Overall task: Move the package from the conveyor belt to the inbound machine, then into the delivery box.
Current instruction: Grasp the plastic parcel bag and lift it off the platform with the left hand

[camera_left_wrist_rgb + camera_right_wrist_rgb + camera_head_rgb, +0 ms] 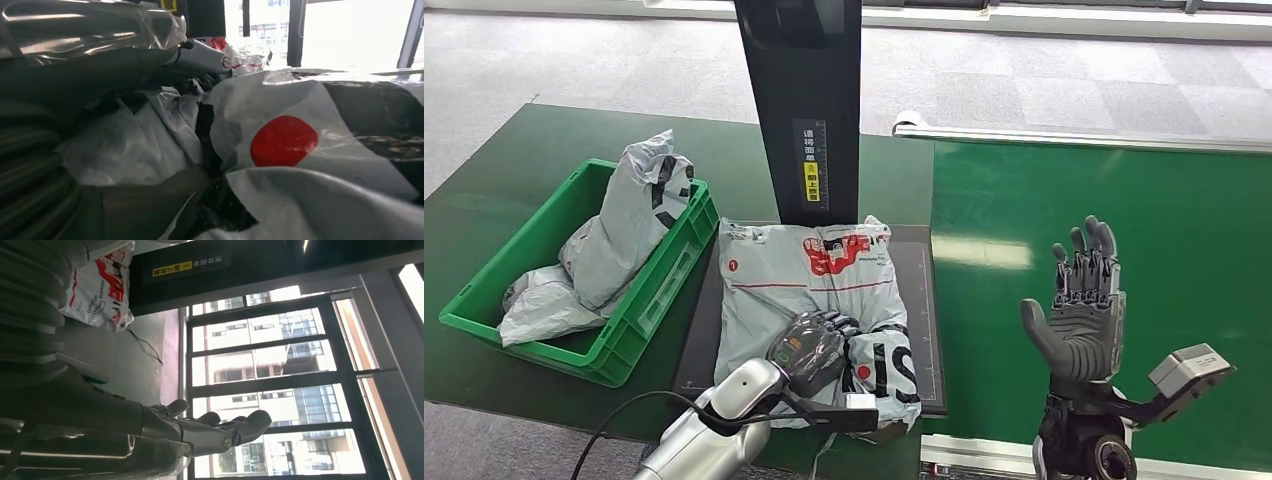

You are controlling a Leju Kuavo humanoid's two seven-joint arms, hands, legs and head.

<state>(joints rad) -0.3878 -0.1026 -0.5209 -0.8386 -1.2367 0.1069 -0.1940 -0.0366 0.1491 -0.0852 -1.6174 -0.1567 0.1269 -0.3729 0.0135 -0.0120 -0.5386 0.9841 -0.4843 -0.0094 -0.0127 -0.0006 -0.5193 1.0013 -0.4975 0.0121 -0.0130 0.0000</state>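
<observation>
Head view: package [819,290] is crumpled grey-white poly mailer with red print, black lettering, red dot; lies flat on dark platform of inbound machine [924,300], at foot of its black column. Left hand [809,350] rests palm-down on package's near part, fingers curled into plastic, gripping it. Right hand [1084,310] upright over green conveyor belt [1124,220], palm toward package, fingers spread, holding nothing. Green delivery box [639,315] left of machine on worktop, holding other grey bags [614,240]
</observation>
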